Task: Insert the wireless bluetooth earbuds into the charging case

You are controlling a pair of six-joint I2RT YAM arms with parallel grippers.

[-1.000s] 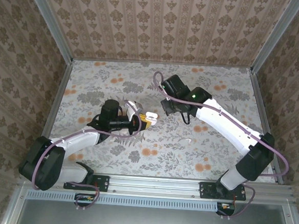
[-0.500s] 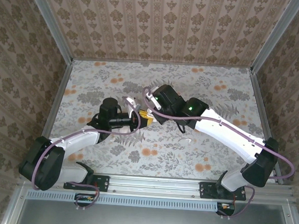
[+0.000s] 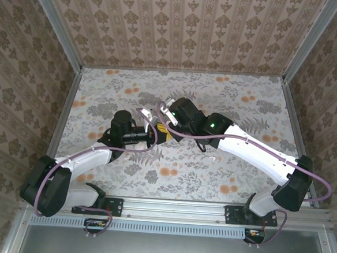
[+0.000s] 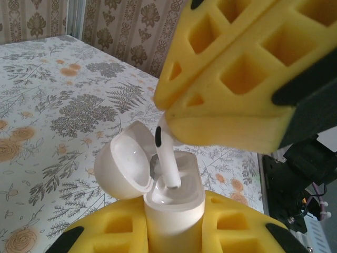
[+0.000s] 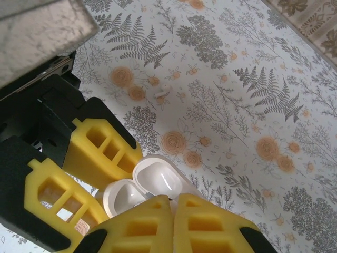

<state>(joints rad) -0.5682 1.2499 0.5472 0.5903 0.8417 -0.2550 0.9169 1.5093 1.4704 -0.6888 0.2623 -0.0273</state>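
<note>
Left wrist, slim white earbud (image 4: 166, 158), black-tipped

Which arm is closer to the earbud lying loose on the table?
Right. The right arm passes just beyond the earbud; the left arm lies well to its left.

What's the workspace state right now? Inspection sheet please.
Surface: floral-print table, flat.
Job's things: charging case upright with its lid open; earbud stem-down, tip in a case slot, not yet seated; second earbud lying loose on the table.
Clutter: nothing seen.
Grippers: left gripper shut on the charging case; right gripper shut on the earbud, directly above the case.
Cables: purple cables looped along both arms.
Surroundings: patterned walls on three sides, aluminium frame along the near edge.
</note>
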